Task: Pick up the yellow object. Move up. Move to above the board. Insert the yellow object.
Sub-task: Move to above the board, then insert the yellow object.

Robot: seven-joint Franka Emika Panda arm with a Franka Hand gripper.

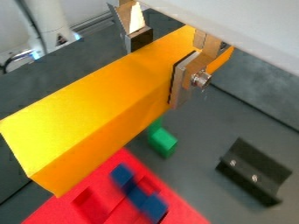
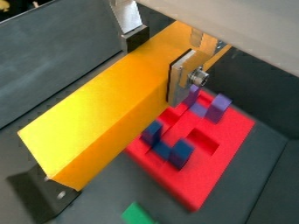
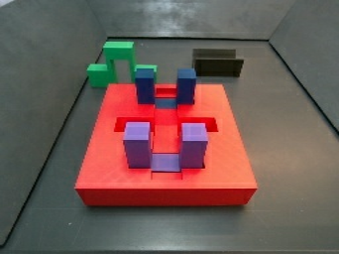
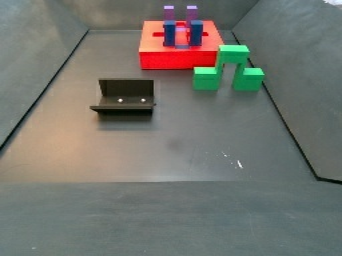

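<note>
The yellow object (image 1: 105, 105) (image 2: 105, 105), a long smooth orange-yellow bar, fills both wrist views. My gripper (image 1: 162, 59) (image 2: 158, 59) is shut on it near its middle, one silver finger (image 1: 184, 77) flat against its side. It hangs high above the floor. The board (image 1: 100, 188) (image 2: 216, 153), a red slab, lies below one end of the bar. In both side views the board (image 3: 106, 129) (image 4: 158, 55) holds upright blue blocks (image 3: 169, 87) and purple blocks (image 3: 166, 144). Neither side view shows the gripper or the bar.
A green arch-shaped block (image 3: 119, 62) (image 4: 225, 68) (image 1: 162, 140) stands beside the board. The dark fixture (image 3: 217, 63) (image 4: 124, 97) (image 1: 254, 171) sits on the grey floor a little apart. Dark walls enclose the floor.
</note>
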